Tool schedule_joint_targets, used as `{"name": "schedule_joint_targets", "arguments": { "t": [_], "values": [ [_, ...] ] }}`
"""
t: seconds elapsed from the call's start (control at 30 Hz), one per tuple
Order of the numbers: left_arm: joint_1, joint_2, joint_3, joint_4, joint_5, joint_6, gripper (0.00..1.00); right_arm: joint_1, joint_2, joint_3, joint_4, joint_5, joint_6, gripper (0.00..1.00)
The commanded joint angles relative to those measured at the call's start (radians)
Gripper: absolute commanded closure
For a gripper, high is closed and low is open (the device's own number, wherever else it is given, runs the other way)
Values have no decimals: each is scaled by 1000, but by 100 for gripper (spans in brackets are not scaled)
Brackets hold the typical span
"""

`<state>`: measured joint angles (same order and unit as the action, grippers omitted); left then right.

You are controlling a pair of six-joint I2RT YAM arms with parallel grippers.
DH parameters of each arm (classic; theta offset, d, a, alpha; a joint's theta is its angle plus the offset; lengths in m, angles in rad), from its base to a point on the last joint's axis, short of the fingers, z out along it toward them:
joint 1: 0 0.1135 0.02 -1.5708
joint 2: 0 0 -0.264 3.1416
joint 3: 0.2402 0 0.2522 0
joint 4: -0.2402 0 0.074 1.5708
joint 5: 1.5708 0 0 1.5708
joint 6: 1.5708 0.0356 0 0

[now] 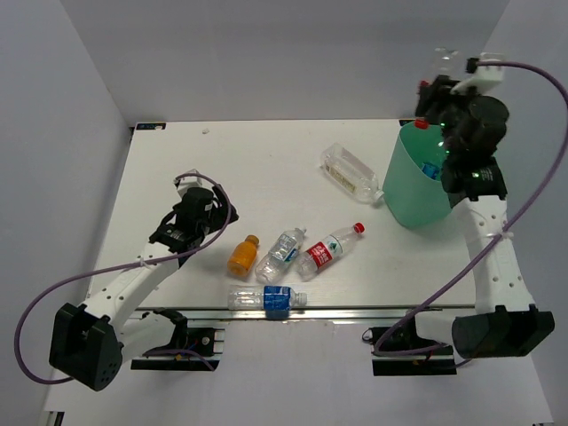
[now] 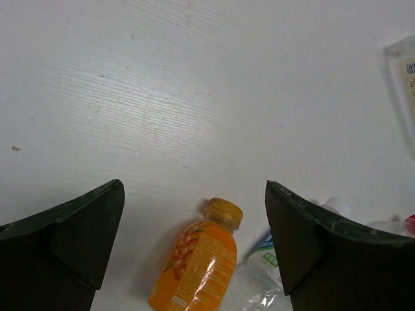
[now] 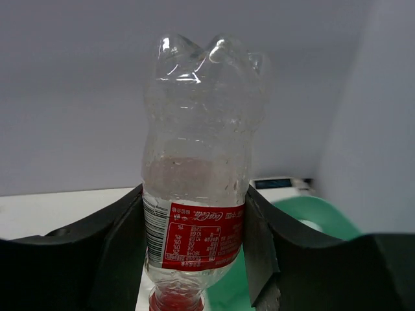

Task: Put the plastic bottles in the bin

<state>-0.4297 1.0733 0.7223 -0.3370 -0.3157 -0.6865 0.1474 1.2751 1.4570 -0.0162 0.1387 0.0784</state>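
My right gripper (image 1: 441,91) (image 3: 194,194) is shut on a clear plastic bottle (image 3: 201,149) with a red label. It holds the bottle upside down, red cap lowest, just above the mint-green bin (image 1: 408,191) (image 3: 318,217). A bottle with blue on it (image 1: 431,169) lies inside the bin. My left gripper (image 1: 202,224) (image 2: 194,188) is open over the table, above the cap end of an orange bottle (image 1: 243,256) (image 2: 198,265). Beside the orange bottle lie a clear bottle (image 1: 282,254) (image 2: 259,285) and a red-labelled one (image 1: 330,249).
A blue-labelled bottle (image 1: 267,298) lies at the table's near edge. A larger squarish clear bottle (image 1: 351,171) (image 2: 405,78) lies just left of the bin. Grey walls close in the table at the back and both sides.
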Motion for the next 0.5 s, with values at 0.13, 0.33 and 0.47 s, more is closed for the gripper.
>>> {"name": "schedule_joint_targets", "arguments": {
  "t": [0.13, 0.33, 0.47],
  "values": [
    [0, 39, 97, 33, -31, 48, 2, -259, 119, -41, -135, -30, -72, 47],
    [0, 33, 134, 15, -94, 79, 2, -259, 52, -76, -111, -77, -126, 11],
    [0, 28, 147, 21, -94, 93, 2, -252, -26, -90, -96, -206, -166, 11]
  ]
}}
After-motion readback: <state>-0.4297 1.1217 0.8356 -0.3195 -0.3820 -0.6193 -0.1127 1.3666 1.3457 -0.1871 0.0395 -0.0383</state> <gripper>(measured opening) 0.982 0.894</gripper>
